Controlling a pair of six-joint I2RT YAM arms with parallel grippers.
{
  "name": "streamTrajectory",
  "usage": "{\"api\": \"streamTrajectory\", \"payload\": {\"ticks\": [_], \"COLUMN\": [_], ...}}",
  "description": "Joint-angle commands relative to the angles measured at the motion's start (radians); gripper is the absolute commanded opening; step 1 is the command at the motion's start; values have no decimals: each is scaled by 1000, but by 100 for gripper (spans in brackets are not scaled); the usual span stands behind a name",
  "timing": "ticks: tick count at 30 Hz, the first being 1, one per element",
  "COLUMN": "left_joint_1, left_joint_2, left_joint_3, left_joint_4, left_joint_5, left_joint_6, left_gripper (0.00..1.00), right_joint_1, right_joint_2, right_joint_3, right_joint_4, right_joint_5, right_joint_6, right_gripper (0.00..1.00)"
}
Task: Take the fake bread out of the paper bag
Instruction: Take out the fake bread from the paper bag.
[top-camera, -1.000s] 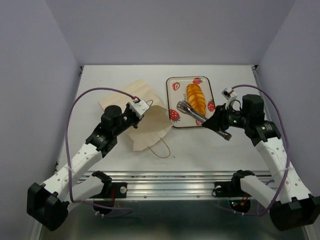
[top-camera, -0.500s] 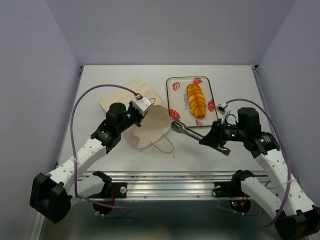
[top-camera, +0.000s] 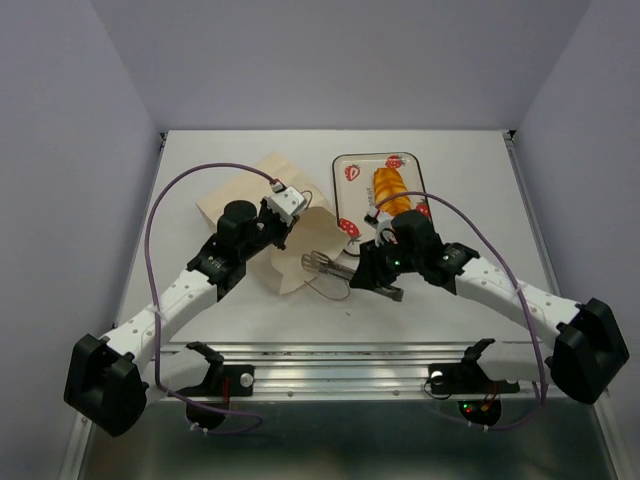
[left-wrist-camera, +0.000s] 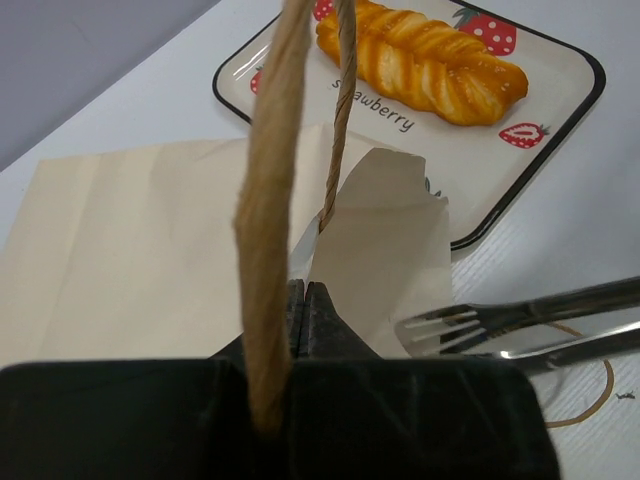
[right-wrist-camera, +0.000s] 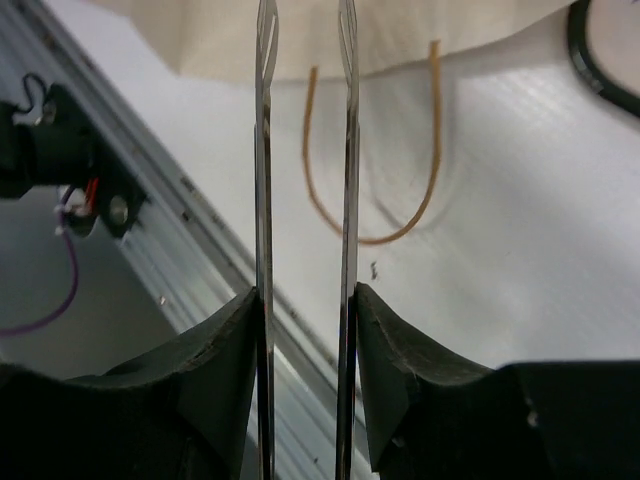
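Observation:
The paper bag (top-camera: 262, 190) lies flat on the table with its mouth toward the near right. My left gripper (top-camera: 285, 205) is shut on its upper cord handle (left-wrist-camera: 270, 200) and holds the top flap (left-wrist-camera: 390, 230) up. My right gripper (top-camera: 375, 280) holds metal tongs (top-camera: 325, 265), whose forked tips sit at the bag's mouth, with their blades (right-wrist-camera: 265, 150) apart. The long ridged loaf (top-camera: 390, 192) lies on the strawberry-print tray (top-camera: 350, 165); it also shows in the left wrist view (left-wrist-camera: 425, 62). No croissants are in view.
The bag's lower cord handle (top-camera: 330, 290) lies on the table by the tongs. The tray stands right of the bag, partly behind my right arm. The table's metal front rail (right-wrist-camera: 130, 230) is close below the tongs.
My right arm has swung left from the tray, carrying the tongs to the bag's mouth. My left gripper has kept hold of the handle and shifted slightly.

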Motion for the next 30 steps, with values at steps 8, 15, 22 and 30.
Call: {"api": "streamTrajectory", "payload": {"ticks": [8, 15, 22, 30], "left_joint_1": [-21, -24, -31, -47], "left_joint_2": [-46, -47, -58, -58], "left_joint_3": [32, 39, 39, 37], "left_joint_4": [77, 77, 72, 65], "left_joint_5": [-67, -76, -85, -102], "left_joint_6": [-50, -59, -59, -52], "left_gripper": [0, 0, 0, 0], "right_joint_1": [74, 114, 163, 194], "right_joint_2": [191, 266, 361, 460], "right_joint_3": [96, 60, 89, 163], "right_joint_4": [428, 597, 676, 660], "right_joint_5": [349, 451, 530, 648], "right_joint_6": [-28, -94, -146, -183], "right_gripper": [46, 48, 50, 51]}}
